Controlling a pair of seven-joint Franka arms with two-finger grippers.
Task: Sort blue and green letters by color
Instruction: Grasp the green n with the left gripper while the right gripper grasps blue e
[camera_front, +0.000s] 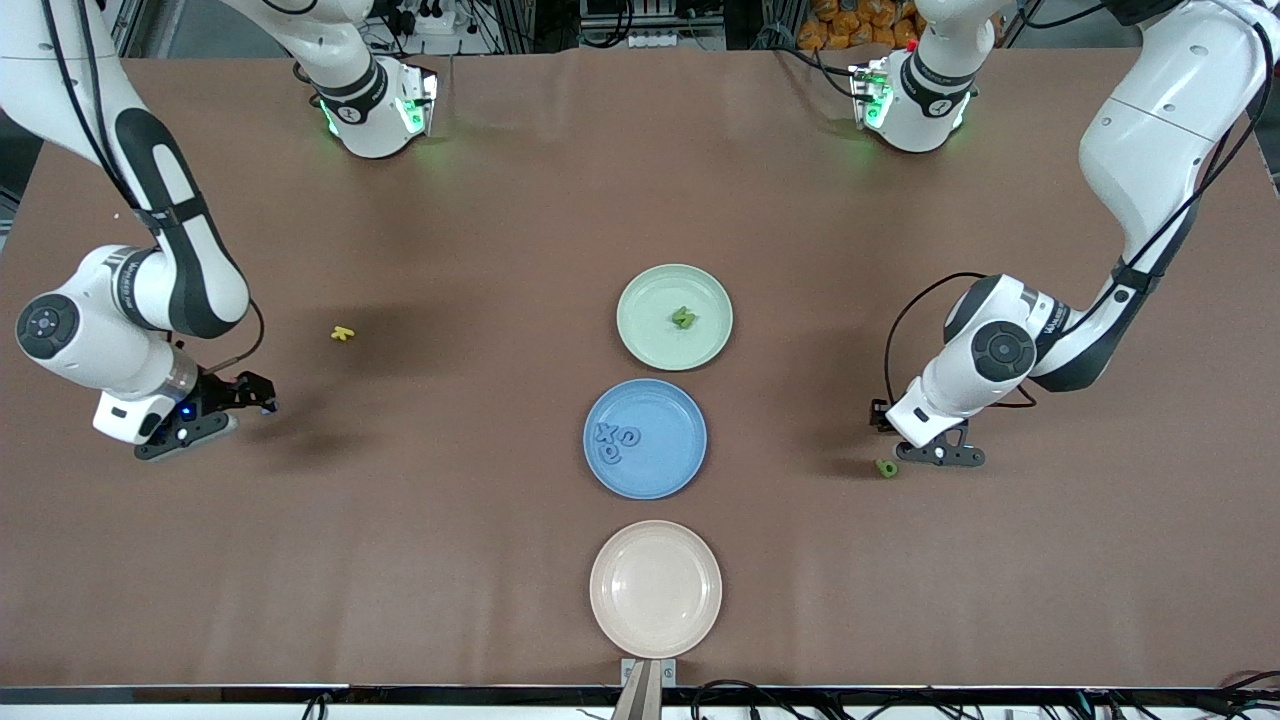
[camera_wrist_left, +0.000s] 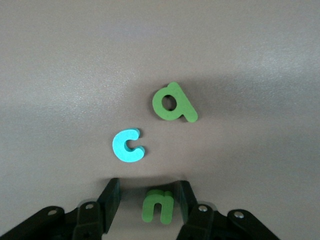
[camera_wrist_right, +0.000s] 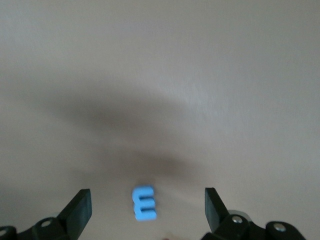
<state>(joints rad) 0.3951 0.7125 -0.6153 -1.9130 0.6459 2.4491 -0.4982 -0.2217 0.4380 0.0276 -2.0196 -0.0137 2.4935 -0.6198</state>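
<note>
Pink plate (camera_front: 655, 590) was left bare at six o'clock while the left gripper's (camera_wrist_left: 145, 207) half-narrowed jaws flanked the light, soft green n (camera_wrist_left: 158, 206) at its edges, and the right gripper (camera_wrist_right: 147, 207) was held wide over the blue E (camera_wrist_right: 145, 203).

A broad table (camera_front: 640, 180) covered in matte brown sheeting fills nearly all of the front view, its surface smooth apart from faint creases. Soft, diffuse light falls from above and casts blurred dark shadows on the covering. Green lights glow on the white arm bases at the edge farthest from the front camera. Past that edge lie tangled black cables (camera_front: 640, 25), a white power strip (camera_front: 425, 18) and metal framing, with a heap of orange objects (camera_front: 850, 22) between them. The table's edge nearest the front camera ends in a pale rail (camera_front: 300, 695) with more cables hanging under it, and a small grey bracket (camera_front: 648, 672) sits at its middle.
</note>
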